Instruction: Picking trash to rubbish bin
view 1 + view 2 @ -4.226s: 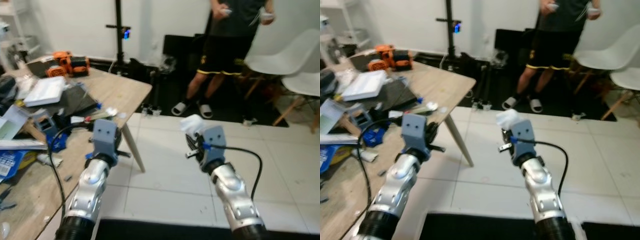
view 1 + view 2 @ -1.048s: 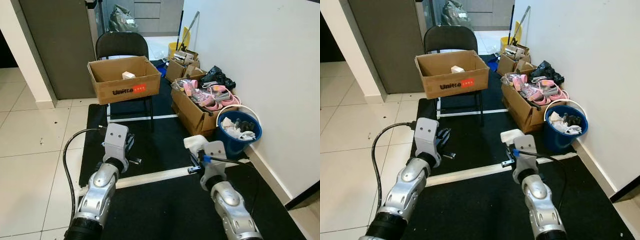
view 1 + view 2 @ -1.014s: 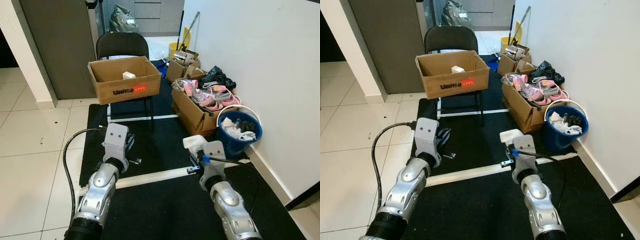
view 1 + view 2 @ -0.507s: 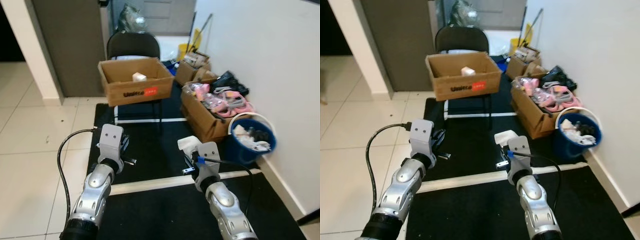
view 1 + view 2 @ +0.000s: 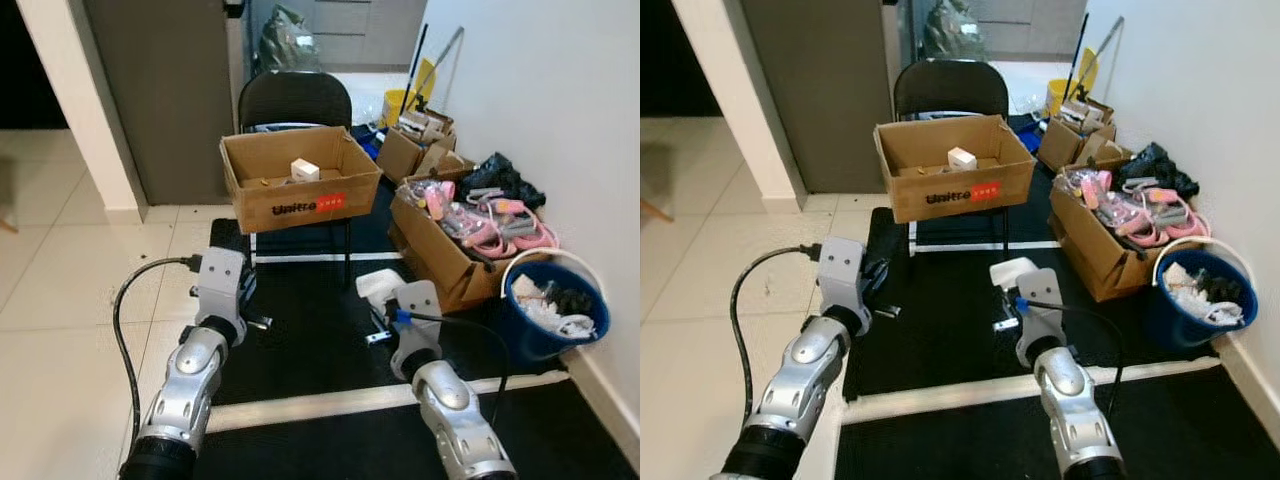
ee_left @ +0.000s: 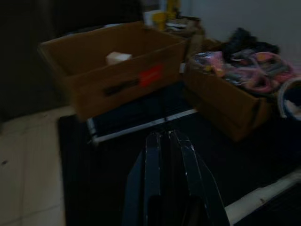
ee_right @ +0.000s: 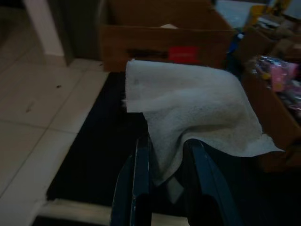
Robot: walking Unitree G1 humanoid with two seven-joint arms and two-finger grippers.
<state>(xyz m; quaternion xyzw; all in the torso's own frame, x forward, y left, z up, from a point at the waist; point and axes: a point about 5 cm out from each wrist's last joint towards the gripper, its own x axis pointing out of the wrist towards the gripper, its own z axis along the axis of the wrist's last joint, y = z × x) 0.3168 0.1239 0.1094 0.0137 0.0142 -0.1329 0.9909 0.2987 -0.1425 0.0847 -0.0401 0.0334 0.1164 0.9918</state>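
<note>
black fingers pressed together, my left gripper (image 6: 168, 141) holds nothing, out over the dark floor mat (image 5: 300, 330). my right gripper (image 7: 164, 155) pinches the crumpled white paper tissue (image 7: 188, 113). the round blue plastic bin (image 5: 548, 320) lies to my right by the wall, nearer that arm.

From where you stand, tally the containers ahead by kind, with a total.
Cardboard boxes: 3 (one on the chair, one with pink items, one farther back)
Blue bins: 1 (blue bin, already holding trash)
Yellow buckets: 1 (yellow bucket)
Total: 5
</note>
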